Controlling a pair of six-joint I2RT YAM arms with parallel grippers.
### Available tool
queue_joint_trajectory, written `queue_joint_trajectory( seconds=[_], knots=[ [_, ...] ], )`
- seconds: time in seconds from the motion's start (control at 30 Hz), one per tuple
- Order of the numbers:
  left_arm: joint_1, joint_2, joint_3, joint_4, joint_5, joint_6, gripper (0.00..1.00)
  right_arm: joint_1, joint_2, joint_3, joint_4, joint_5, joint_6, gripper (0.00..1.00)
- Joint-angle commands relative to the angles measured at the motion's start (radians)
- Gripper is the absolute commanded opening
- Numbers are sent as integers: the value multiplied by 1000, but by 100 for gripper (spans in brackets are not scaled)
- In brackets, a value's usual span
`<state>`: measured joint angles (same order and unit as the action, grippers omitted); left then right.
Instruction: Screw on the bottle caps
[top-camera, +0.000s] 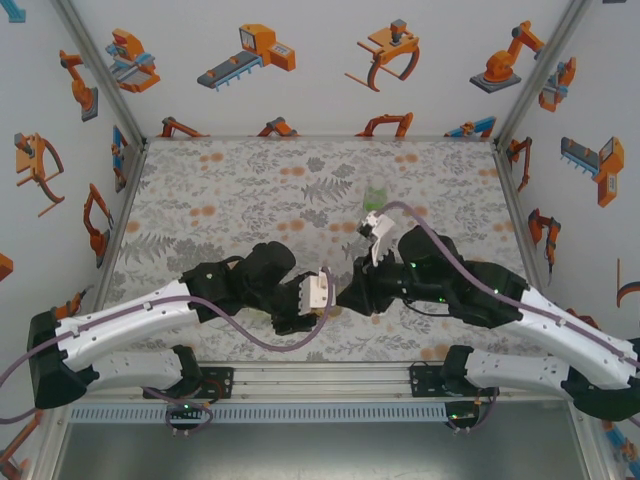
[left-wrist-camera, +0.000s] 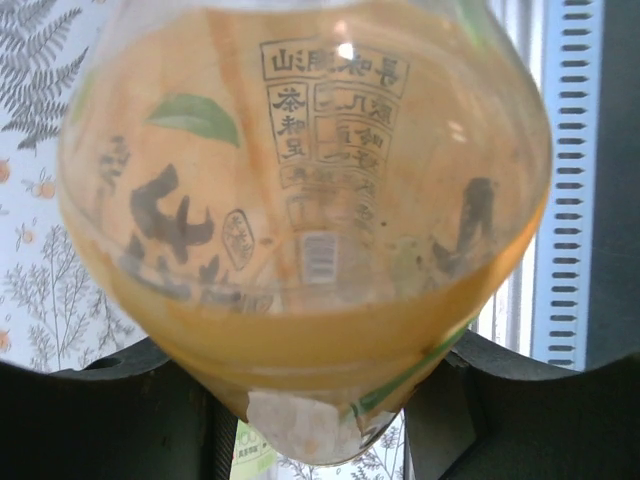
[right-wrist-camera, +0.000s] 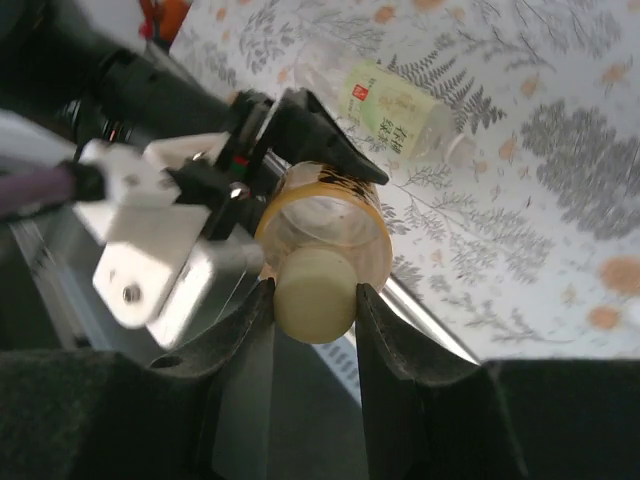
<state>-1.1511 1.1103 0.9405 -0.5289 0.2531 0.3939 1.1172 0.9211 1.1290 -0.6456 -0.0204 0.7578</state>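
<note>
The yellow-orange bottle (left-wrist-camera: 300, 200) is held off the table, and my left gripper (left-wrist-camera: 315, 410) is shut on its body. A plain white cap (right-wrist-camera: 315, 295) sits on that bottle's neck (right-wrist-camera: 325, 225). My right gripper (right-wrist-camera: 312, 300) is shut on the cap, one finger pressing each side. From above, the two grippers meet nose to nose over the near middle of the table, the left gripper (top-camera: 320, 298) and the right gripper (top-camera: 346, 290). A clear bottle with a pale green label (right-wrist-camera: 395, 108) lies on its side below my left arm.
A floral cloth (top-camera: 250, 190) covers the table. A metal rail (top-camera: 320, 378) runs along the near edge between the arm bases. Patterned walls close in the left, right and far sides.
</note>
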Motion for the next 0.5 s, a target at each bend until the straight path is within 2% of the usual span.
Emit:
queue_joint_trajectory(
  seconds=[0.0, 0.07, 0.13, 0.23, 0.3, 0.4, 0.47],
  knots=[
    [-12, 2, 3, 108, -22, 22, 0, 5, -6, -48, 16, 152, 463, 0],
    [-12, -1, 2, 109, -45, 24, 0, 5, -16, -62, -3, 183, 562, 0],
    [-13, -3, 1, 110, -58, 29, 0, 5, -23, -75, 25, 194, 597, 0],
    [-13, -9, 1, 118, -56, 31, 0, 6, -11, -67, 65, 181, 564, 0],
    [-12, -13, 0, 122, -40, 31, 0, 5, -13, -59, 102, 171, 477, 0],
    [-13, -21, 1, 122, -5, 30, 0, 4, -36, -31, 138, 156, 278, 34],
    [-12, -27, 1, 120, 25, 30, 0, 5, -55, -2, 135, 124, 119, 47]
  ],
)
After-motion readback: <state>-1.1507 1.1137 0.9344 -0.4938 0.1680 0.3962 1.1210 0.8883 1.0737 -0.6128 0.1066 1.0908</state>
